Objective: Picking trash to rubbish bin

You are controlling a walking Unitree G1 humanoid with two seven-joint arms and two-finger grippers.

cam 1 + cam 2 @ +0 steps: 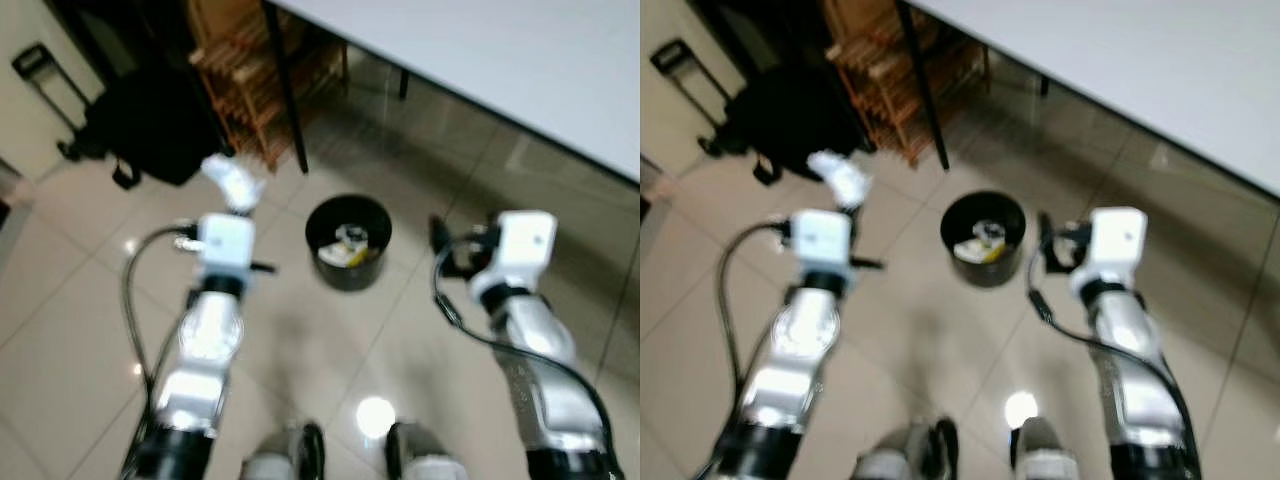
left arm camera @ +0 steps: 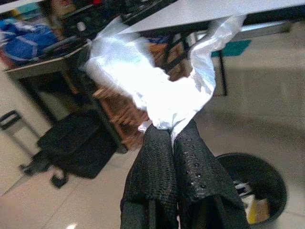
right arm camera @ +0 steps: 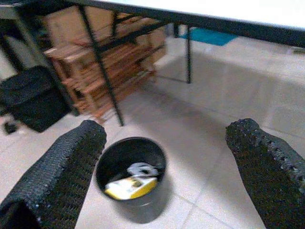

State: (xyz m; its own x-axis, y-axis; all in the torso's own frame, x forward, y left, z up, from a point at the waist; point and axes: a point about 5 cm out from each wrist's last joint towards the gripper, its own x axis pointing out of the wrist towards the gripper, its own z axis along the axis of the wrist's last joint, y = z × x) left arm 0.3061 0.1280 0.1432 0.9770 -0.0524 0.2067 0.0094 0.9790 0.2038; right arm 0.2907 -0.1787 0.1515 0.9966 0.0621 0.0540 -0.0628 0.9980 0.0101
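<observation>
Both head views are soft with blur, so the scraps inside the black rubbish bin read only as something yellow and something pale; the bin stands on the tiled floor between the two raised arms, just short of the table's dark leg. The left gripper has its fingers pressed together on a crumpled white plastic wrapper, which hides the fingertips; the left arm is bent up and forward, holding the wrapper above the floor to the left of the bin, not over its mouth. The right gripper has its fingers spread wide with nothing between them, pointed forward, nearly level. A black bag and a wooden rack sit behind, their edges cut off.
</observation>
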